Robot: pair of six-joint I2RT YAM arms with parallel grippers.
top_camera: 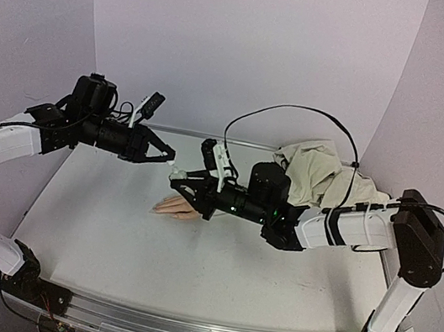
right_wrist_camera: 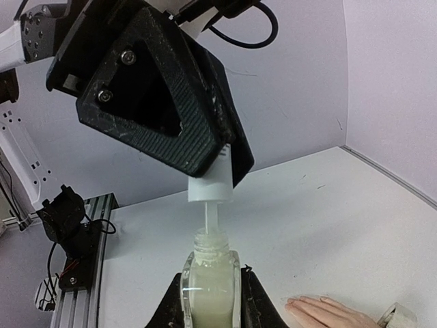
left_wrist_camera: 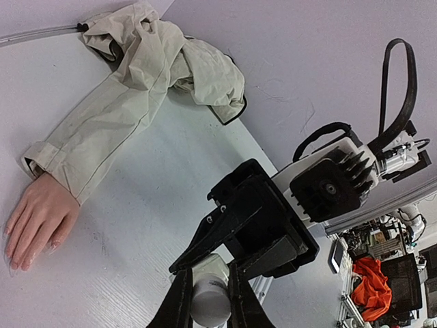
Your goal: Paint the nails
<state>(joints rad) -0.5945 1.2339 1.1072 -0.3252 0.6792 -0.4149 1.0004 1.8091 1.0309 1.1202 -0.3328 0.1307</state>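
Here, my left pincer [top_camera: 169,157] is clamped on a small white plastic cap [right_wrist_camera: 210,189]. The cap's thin brush stem [right_wrist_camera: 210,222] reaches down into the open neck of a small clear glass bottle of pale polish [right_wrist_camera: 210,294]. My right pincer [top_camera: 179,178] grips that bottle upright. Close by on the white table [top_camera: 146,264] lies the peach fake hand [top_camera: 174,207], palm down. Its tiny nails [left_wrist_camera: 27,260] point left, and the beige cloth sleeve [left_wrist_camera: 116,109] trails right.

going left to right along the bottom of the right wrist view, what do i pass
metal rail → bottle in the right gripper → fake hand → sleeve cuff
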